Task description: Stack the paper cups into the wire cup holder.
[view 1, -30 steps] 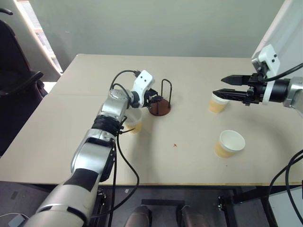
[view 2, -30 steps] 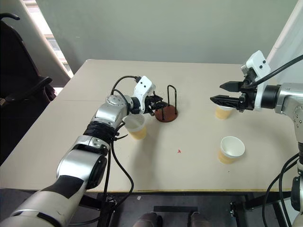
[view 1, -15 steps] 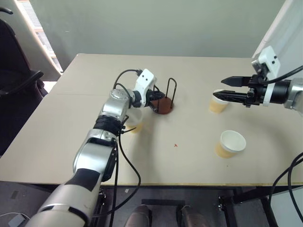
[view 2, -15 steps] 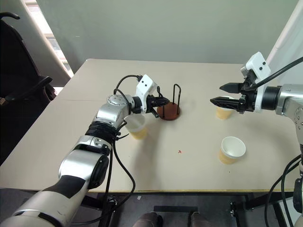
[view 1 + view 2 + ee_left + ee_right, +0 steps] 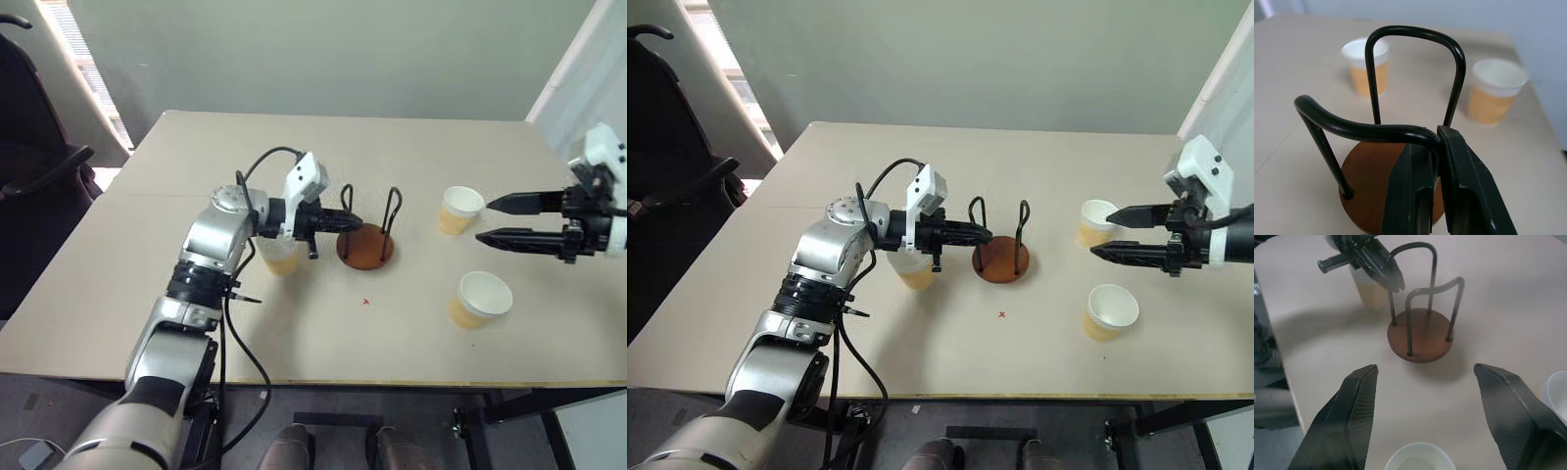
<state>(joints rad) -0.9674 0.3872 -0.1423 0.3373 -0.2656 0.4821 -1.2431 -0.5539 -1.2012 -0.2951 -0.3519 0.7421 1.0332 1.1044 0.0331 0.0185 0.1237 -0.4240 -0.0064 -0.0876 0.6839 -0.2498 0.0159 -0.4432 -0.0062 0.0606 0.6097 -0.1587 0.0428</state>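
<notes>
The wire cup holder point(image 5: 365, 245), a brown disc with black wire loops, stands mid-table. My left gripper point(image 5: 345, 223) is shut on the top of its near loop point(image 5: 1376, 131). One tan paper cup point(image 5: 279, 260) stands upright just behind my left forearm. Two more paper cups stand on the right: one further back point(image 5: 459, 210) and one nearer the front point(image 5: 479, 299). My right gripper point(image 5: 485, 221) hovers open between those two, pointing left toward the holder point(image 5: 1420, 340), with nothing between its fingers point(image 5: 1354, 416).
The beige table point(image 5: 411, 147) has bare room at the back and along the front edge point(image 5: 392, 380). A small red mark point(image 5: 365, 302) lies in front of the holder. A black chair point(image 5: 29, 166) stands off the table's left side.
My left gripper closed on the holder's loop and dragged the holder right and nearer, toward the table's middle. My right arm drew back to the right, away from the far cup.
</notes>
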